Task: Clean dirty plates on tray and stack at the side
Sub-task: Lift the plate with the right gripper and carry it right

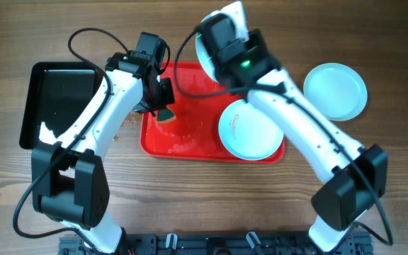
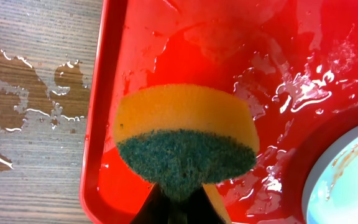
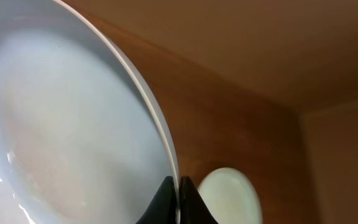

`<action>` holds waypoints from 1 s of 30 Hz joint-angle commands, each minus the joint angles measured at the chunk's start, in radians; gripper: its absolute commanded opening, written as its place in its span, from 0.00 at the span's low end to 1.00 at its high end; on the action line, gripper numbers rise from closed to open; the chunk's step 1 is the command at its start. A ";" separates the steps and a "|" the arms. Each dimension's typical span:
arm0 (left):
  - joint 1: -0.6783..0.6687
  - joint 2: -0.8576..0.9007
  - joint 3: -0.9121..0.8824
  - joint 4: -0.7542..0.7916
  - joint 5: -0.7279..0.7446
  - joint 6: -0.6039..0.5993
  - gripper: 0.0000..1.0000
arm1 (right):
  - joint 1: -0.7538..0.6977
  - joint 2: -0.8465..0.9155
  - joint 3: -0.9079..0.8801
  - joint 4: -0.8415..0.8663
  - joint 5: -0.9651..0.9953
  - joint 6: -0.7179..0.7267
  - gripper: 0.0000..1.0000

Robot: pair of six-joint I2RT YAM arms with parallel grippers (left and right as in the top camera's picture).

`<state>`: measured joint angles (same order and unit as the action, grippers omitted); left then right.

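Observation:
The red tray [image 1: 190, 145] lies mid-table, wet. One plate [image 1: 250, 131] with a brown smear sits in its right end; its edge also shows in the left wrist view [image 2: 347, 180]. A second plate [image 1: 335, 91] lies on the table to the right and shows small in the right wrist view [image 3: 229, 196]. My right gripper [image 3: 179, 193] is shut on the rim of a third plate [image 3: 61, 124], held tilted above the tray's far edge [image 1: 205, 53]. My left gripper [image 2: 179, 208] is shut on a yellow-and-green sponge [image 2: 185, 140] over the tray's left part [image 2: 148, 56]; the sponge shows from overhead [image 1: 166, 115].
A black glossy tray [image 1: 55, 103] lies at the left. Water puddles [image 2: 36, 93] spot the wood beside the red tray's left rim. Both arm bases stand at the table's front edge.

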<state>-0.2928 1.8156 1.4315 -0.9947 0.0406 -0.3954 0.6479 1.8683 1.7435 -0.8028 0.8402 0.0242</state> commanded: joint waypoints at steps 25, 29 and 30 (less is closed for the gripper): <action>0.003 -0.009 -0.006 0.014 0.015 -0.005 0.04 | 0.151 -0.008 0.010 0.005 0.367 -0.047 0.04; 0.003 -0.009 -0.006 0.014 0.015 -0.005 0.04 | 0.151 -0.008 0.010 0.002 0.365 -0.038 0.04; 0.003 -0.009 -0.006 0.014 0.015 -0.005 0.04 | 0.151 -0.008 0.010 -0.001 0.365 -0.021 0.04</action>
<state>-0.2928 1.8156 1.4315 -0.9844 0.0441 -0.3954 0.7998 1.8683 1.7435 -0.8005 1.1725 -0.0387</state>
